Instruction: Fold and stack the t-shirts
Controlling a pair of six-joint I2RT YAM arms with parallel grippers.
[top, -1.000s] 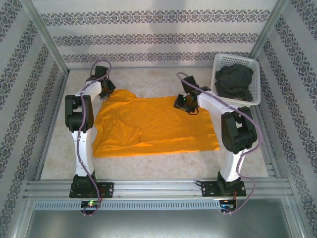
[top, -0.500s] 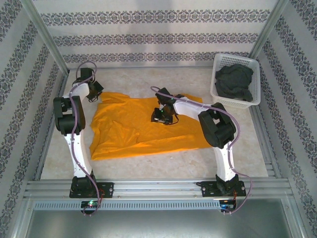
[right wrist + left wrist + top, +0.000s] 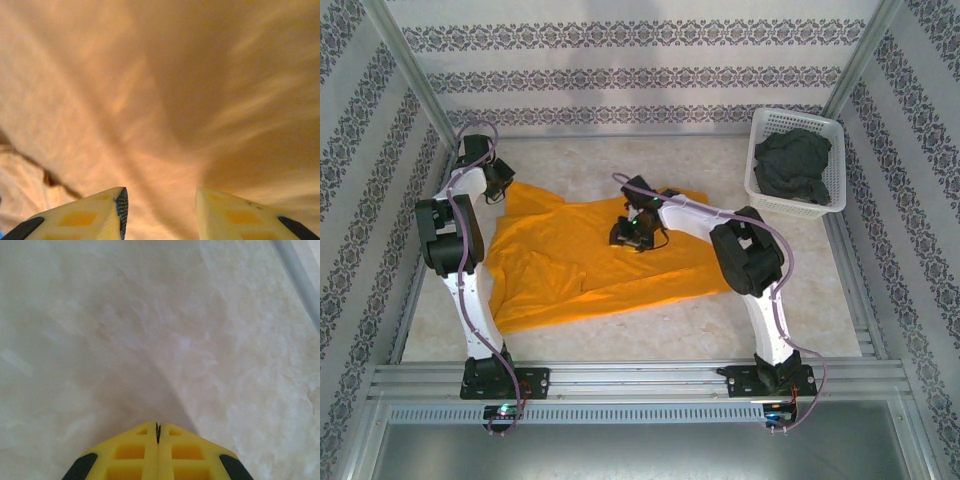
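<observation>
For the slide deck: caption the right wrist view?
Parted yellow fingers poised over the creased orange t-shirt.

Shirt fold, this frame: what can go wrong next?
1. Left gripper is shut with no cloth seen between its fingers: it may have no hold on the orange shirt.
2. Right gripper hangs open over mid-shirt: a pinch there may bunch the rumpled cloth.

Top camera looks down over the whole table (image 3: 650, 325) from its near edge; wrist cameras sit close, left above bare table, right above orange shirt (image 3: 150, 90).
</observation>
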